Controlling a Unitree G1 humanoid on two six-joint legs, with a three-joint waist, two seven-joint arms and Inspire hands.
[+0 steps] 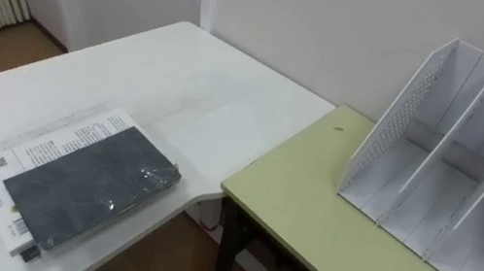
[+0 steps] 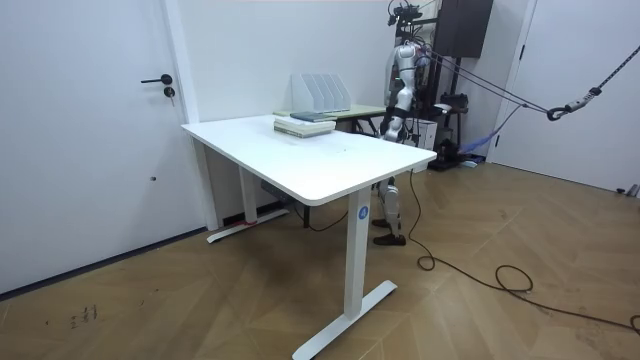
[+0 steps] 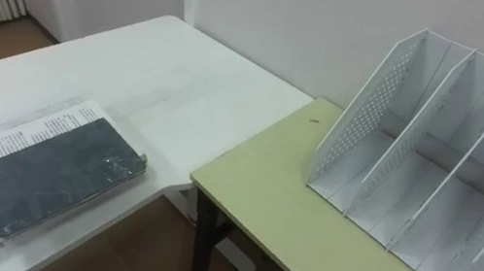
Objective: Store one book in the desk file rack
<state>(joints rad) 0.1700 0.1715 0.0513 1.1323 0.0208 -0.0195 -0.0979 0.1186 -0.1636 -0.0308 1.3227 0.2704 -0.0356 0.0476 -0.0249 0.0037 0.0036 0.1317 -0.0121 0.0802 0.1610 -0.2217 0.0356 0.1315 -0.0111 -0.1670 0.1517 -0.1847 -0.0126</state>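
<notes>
Looking down from the head camera, you see the dark grey book (image 1: 91,184) lying flat at the near left, on the corner of the white tabletop (image 1: 162,83). It is slate-coloured and rectangular, and a glossy wrap over it wrinkles and catches the light. It lies on top of a larger white book (image 1: 47,150) with small black print on its cover. The print is too fine to read, and the near end of the stack is just above the bottom edge.

To the right, a pale green tabletop (image 1: 311,196) with a dark edge stands just beside the white one. Brown wood floor (image 1: 162,260) shows in the gap between them. The file rack (image 1: 391,116) stands on the green tabletop, well apart from the book. It is white, with slanted dividers and a side wall perforated with small holes, and its right end runs out of the picture.

In the room view the robot stands by the right end of the green tabletop. Its left hand (image 2: 389,126) hangs low by the tabletop edge, too small for you to tell how it is set.
</notes>
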